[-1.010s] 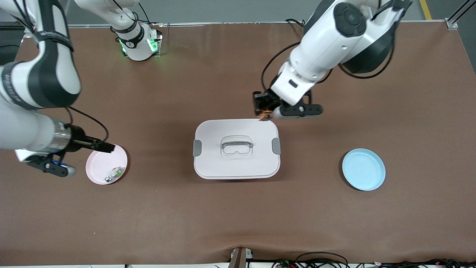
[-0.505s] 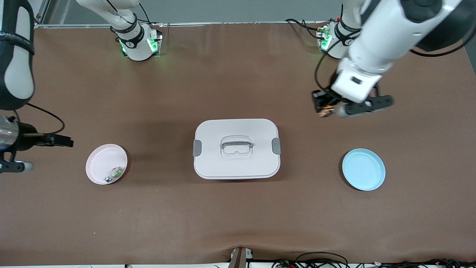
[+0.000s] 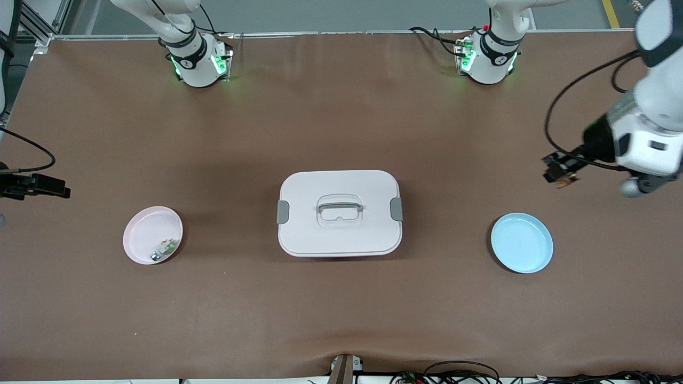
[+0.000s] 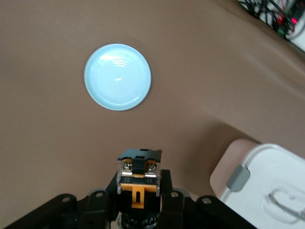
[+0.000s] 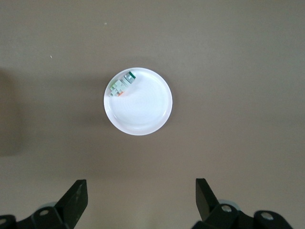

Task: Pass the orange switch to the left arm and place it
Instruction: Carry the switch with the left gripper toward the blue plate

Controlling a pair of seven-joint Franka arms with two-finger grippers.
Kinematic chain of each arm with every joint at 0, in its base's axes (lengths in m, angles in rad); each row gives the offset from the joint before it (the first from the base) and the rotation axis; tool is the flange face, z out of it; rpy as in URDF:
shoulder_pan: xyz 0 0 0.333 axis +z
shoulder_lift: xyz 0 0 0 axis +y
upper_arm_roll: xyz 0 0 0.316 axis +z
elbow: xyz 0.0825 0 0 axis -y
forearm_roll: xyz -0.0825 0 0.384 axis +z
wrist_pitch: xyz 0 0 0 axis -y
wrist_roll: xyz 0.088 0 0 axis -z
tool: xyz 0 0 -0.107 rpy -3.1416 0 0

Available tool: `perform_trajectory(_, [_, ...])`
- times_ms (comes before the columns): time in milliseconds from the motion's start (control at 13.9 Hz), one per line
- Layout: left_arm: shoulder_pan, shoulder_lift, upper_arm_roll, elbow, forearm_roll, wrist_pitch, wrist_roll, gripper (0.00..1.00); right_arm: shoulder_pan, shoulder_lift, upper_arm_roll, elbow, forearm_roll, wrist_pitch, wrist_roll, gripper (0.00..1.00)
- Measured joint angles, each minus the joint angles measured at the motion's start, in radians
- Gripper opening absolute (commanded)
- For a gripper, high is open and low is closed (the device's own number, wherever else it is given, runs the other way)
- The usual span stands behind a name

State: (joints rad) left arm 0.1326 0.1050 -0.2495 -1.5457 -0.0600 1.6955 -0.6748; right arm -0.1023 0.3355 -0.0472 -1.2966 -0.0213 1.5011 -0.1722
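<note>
The left gripper (image 3: 558, 176), in the air over bare brown table toward the left arm's end, has its 2 fingers (image 4: 169, 202) clamped on the small black-and-orange cylindrical switch (image 4: 139, 179), which projects past the fingertips, while the right gripper (image 5: 140, 196) waits with fingers spread, over the table near the pink round plate (image 5: 143, 121).

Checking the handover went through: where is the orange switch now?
The orange switch is clamped in the left gripper, in the air over bare table toward the left arm's end, near the blue plate.
</note>
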Motion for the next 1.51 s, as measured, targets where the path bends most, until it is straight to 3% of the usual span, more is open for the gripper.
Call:
perform_trajectory(433, [0.128,0.030,0.002,-0.009,0.000,0.063,-0.307,0.00,-0.059,-0.018,0.001,0.046,0.007,-0.006,-0.002,1.00])
perform_trajectory(793, [0.131,0.148,-0.003,-0.027,0.080,0.167,-0.625,0.00,-0.060,-0.053,0.005,0.073,0.005,-0.039,-0.002,1.00])
perform_trajectory(1154, [0.120,0.265,-0.009,-0.034,0.147,0.265,-0.811,0.00,-0.057,-0.064,0.026,0.074,0.008,-0.063,-0.003,1.00])
perform_trajectory(1298, [0.115,0.283,-0.011,-0.083,0.172,0.359,-0.851,0.00,-0.056,-0.075,0.030,0.074,0.020,-0.071,-0.003,1.00])
perform_trajectory(1514, [0.113,0.284,-0.011,-0.244,0.196,0.563,-0.863,0.00,-0.045,-0.088,0.035,0.074,0.034,-0.107,-0.006,1.00])
